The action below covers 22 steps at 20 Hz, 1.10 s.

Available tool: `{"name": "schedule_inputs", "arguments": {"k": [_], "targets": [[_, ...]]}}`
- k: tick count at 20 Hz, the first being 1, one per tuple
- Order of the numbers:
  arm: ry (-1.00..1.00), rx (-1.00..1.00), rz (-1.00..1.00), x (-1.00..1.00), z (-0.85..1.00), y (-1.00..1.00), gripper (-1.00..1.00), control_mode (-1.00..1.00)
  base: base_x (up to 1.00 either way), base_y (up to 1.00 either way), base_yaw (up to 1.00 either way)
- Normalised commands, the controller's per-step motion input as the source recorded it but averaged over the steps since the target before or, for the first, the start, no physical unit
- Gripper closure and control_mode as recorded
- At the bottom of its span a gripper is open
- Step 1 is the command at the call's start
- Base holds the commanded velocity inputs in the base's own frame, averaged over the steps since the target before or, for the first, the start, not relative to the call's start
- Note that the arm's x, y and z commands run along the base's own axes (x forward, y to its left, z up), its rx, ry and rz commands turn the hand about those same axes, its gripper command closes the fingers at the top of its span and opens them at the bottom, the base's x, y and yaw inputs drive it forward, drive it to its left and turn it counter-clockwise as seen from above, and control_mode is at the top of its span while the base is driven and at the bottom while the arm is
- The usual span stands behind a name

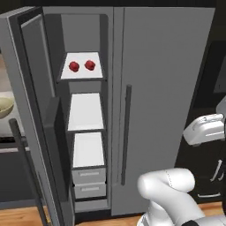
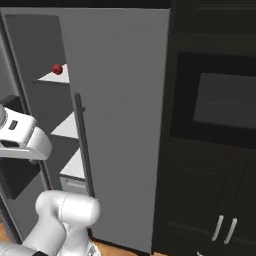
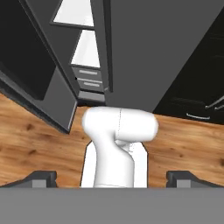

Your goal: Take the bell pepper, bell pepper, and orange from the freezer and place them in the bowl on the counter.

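Bell peppers are seen side by side on the top white shelf of the freezer, not touching each other; one red pepper is seen at the shelf edge in the right base view. Nothing is gripped.

Fingers are seen as two dark tips low in the hand view, spread wide apart, with nothing between them. The hand is pointed down and back toward the robot's own body and the wooden floor, well away from the freezer shelves. The white wrist is raised to the right of the freezer in the left base view, in front of the closed grey fridge door; the elbow is folded low near the base.

The freezer door is swung fully open to the left, its bar handle showing at its edge. Two more white shelves and two grey drawers are seen below the pepper shelf. A pale bowl is partly seen on the counter left of the open door. The orange cannot be made out.
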Motion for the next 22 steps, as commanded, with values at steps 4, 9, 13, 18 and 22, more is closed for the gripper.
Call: {"name": "schedule_inputs", "arguments": {"k": [4, 9, 13, 18, 22], "targets": [[0.00, 0.00, 0.00, 0.00, 0.00, 0.00, -1.00, 1.00, 0.59, -0.28, -0.02], [0.00, 0.00, 0.00, 0.00, 0.00, 0.00, -1.00, 1.00, 0.44, 0.00, -0.12], [0.00, 0.00, 0.00, 0.00, 0.00, 0.00, -1.00, 1.00, 0.38, 0.07, -0.12], [0.00, 0.00, 0.00, 0.00, 0.00, 0.00, -1.00, 1.00, 0.39, 0.24, -0.09], [0.00, 0.00, 0.00, 0.00, 0.00, 0.00, -1.00, 1.00, 0.43, 0.37, -0.11]]}}
